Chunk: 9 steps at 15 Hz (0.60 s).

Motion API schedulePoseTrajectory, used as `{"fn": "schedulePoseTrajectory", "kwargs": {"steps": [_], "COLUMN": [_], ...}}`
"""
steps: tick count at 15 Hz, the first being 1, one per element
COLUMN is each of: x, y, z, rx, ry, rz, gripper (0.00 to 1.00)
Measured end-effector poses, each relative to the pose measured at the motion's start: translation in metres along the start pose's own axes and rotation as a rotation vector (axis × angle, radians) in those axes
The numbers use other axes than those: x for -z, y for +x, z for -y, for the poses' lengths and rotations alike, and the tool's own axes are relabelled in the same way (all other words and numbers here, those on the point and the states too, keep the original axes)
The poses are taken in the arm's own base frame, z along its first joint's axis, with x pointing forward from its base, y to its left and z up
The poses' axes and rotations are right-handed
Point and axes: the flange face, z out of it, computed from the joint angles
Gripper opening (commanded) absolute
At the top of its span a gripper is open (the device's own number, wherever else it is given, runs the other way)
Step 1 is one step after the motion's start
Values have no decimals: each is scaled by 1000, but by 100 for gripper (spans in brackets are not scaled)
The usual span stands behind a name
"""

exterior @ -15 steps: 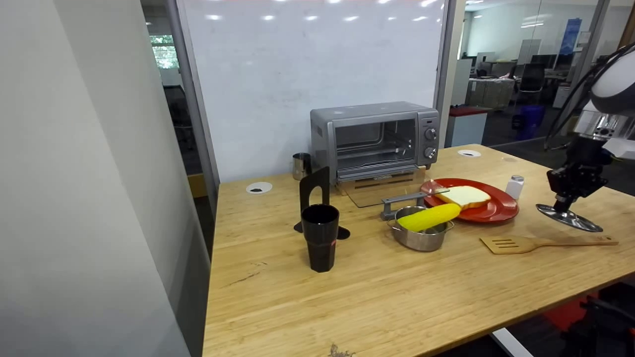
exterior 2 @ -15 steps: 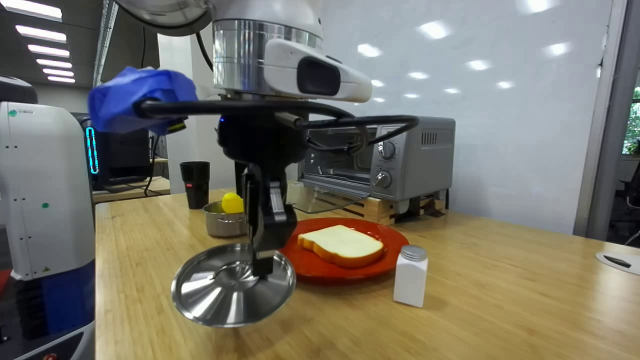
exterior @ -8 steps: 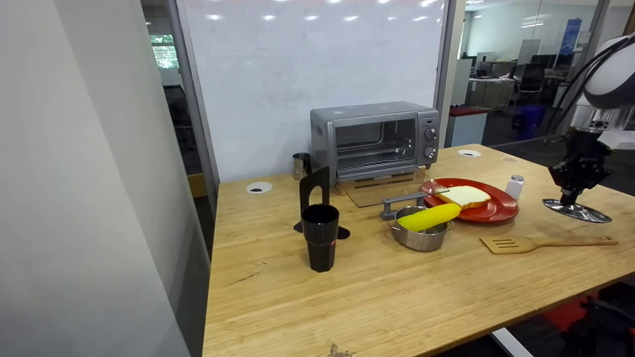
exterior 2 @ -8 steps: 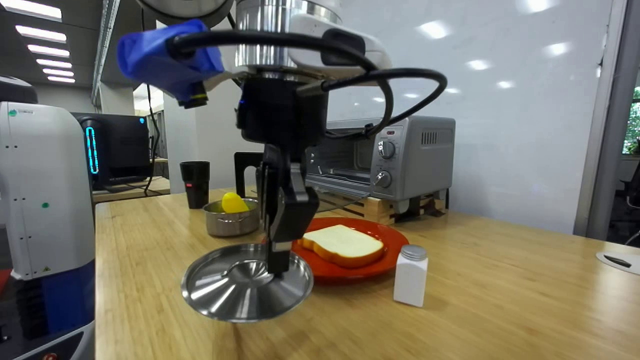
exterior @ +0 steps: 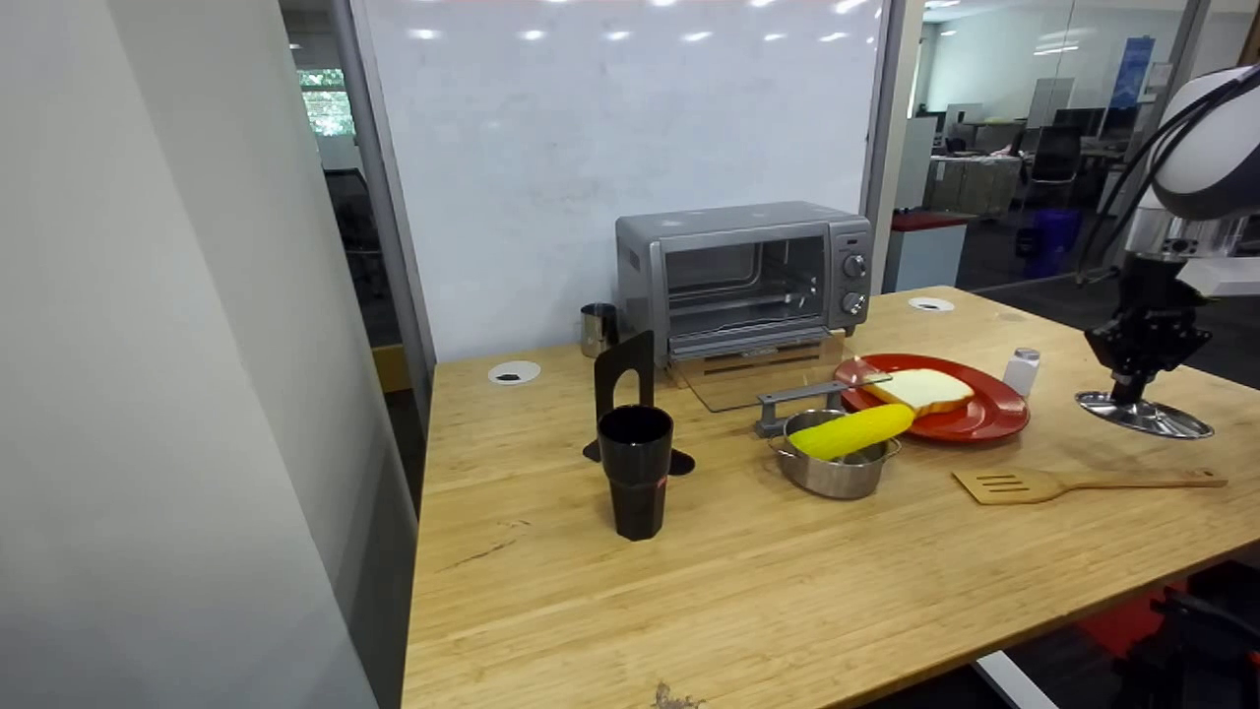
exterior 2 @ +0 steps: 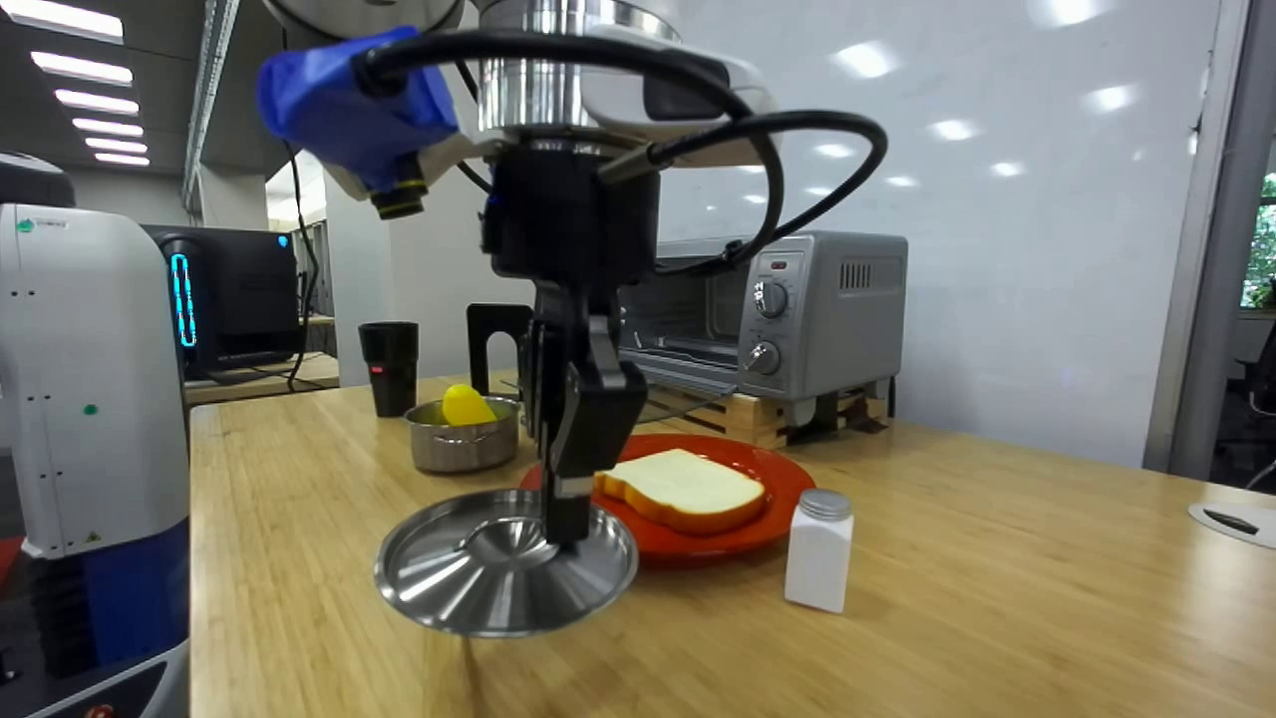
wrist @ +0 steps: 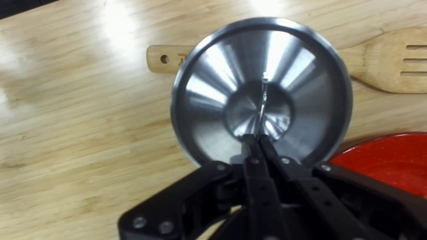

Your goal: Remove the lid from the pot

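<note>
The shiny silver lid [exterior: 1162, 421] hangs in the air, away from the pot, roughly level. My gripper [wrist: 256, 137] is shut on the thin wire handle that rises from the lid's middle, its two black fingertips pinching one end of that handle in the wrist view. From above, the lid [wrist: 243, 106] covers the middle of the spatula's handle. The small steel pot [exterior: 832, 478] stands uncovered on the table, with a yellow corn-like piece [exterior: 856, 431] sticking out over its rim. An exterior view shows the pot [exterior 2: 454, 449] behind the lid [exterior 2: 498, 573].
A red plate [exterior: 999, 418] with a bread slice [exterior: 920, 392] lies between pot and lid. Near it are a white shaker [exterior 2: 819, 558] and a wooden spatula [exterior: 1019, 485]. The toaster oven [exterior: 743, 217] has its door down. A black cup [exterior: 638, 492] and black stand [exterior: 606, 384] stand beside the pot.
Still gripped, the lid has risen slightly and moved rightward in both exterior views, slowing in the last half second. It hangs a little more level. Pot and plate have not moved.
</note>
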Motion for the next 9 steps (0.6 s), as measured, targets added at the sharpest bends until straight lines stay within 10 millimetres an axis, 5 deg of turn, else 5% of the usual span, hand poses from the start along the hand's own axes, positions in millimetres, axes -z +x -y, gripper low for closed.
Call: {"fn": "schedulePoseTrajectory", "kwargs": {"steps": [9], "x": [0], "y": [0], "z": [2], "rx": [4], "ry": [-2], "rz": [-2], "gripper": [1]}}
